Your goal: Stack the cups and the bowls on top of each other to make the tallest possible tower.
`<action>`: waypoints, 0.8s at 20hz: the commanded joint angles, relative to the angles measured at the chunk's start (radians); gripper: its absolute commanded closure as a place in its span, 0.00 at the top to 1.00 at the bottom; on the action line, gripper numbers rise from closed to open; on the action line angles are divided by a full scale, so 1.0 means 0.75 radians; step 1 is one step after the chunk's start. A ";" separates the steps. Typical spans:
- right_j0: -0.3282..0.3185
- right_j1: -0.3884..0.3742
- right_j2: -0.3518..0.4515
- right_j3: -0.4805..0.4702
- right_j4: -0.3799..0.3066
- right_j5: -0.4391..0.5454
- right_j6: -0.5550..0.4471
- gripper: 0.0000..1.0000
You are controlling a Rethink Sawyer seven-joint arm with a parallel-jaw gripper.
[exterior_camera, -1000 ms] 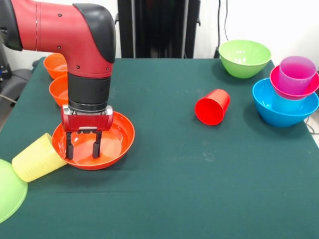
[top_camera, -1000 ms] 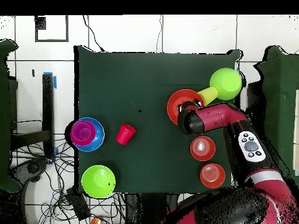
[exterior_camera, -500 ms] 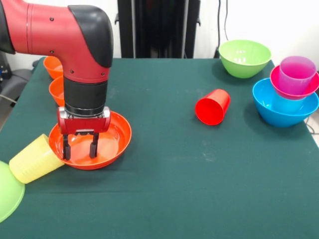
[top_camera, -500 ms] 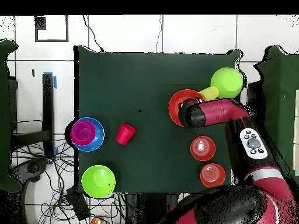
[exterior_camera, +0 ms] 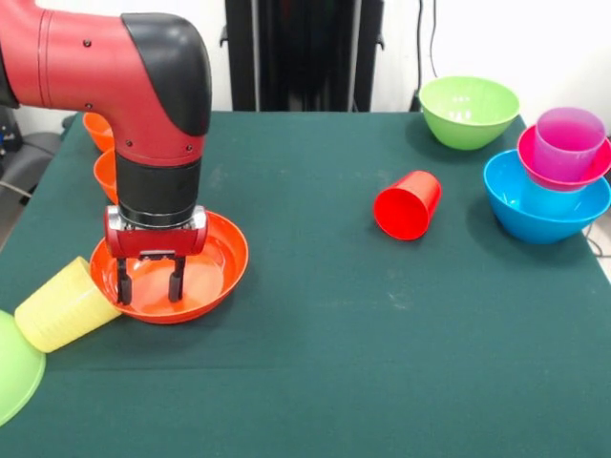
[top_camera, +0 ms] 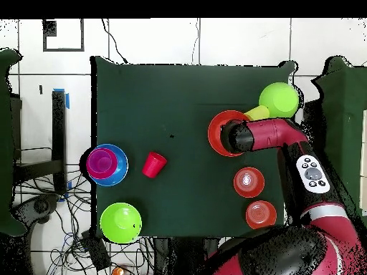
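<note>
My gripper [exterior_camera: 148, 286] is open, its fingers down inside the wide orange bowl [exterior_camera: 205, 277], near the bowl's left side. A yellow cup [exterior_camera: 62, 303] lies on its side against that bowl's left rim. It touches an upside-down lime green bowl [exterior_camera: 14, 367] at the table's front left corner. A red cup [exterior_camera: 408, 204] lies on its side mid-table. At the right, a blue bowl [exterior_camera: 544, 215] holds a light blue cup [exterior_camera: 552, 197], a magenta bowl [exterior_camera: 565, 172] and a purple cup [exterior_camera: 569, 141]. In the overhead view the arm [top_camera: 269, 134] hides the gripper over the orange bowl [top_camera: 217, 132].
Two small orange bowls [exterior_camera: 100, 129] [exterior_camera: 108, 172] sit behind the arm at the far left. A second lime green bowl [exterior_camera: 470, 110] stands upright at the far right. The table's left edge is next to the yellow cup and the overturned green bowl.
The gripper has moved left in the front view, and the wide orange bowl has slid with it. The yellow cup and the overturned green bowl were pushed further left.
</note>
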 commanded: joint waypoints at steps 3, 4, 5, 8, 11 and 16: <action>-0.052 0.315 -0.196 0.049 -0.180 0.386 -0.550 1.00; -0.052 0.312 -0.198 0.058 -0.182 0.382 -0.548 1.00; -0.057 0.310 -0.196 0.069 -0.179 0.376 -0.545 1.00; -0.065 0.307 -0.197 0.081 -0.178 0.377 -0.550 1.00; -0.085 0.306 -0.187 0.099 -0.157 0.379 -0.555 1.00; -0.133 0.298 -0.155 0.148 -0.094 0.396 -0.572 1.00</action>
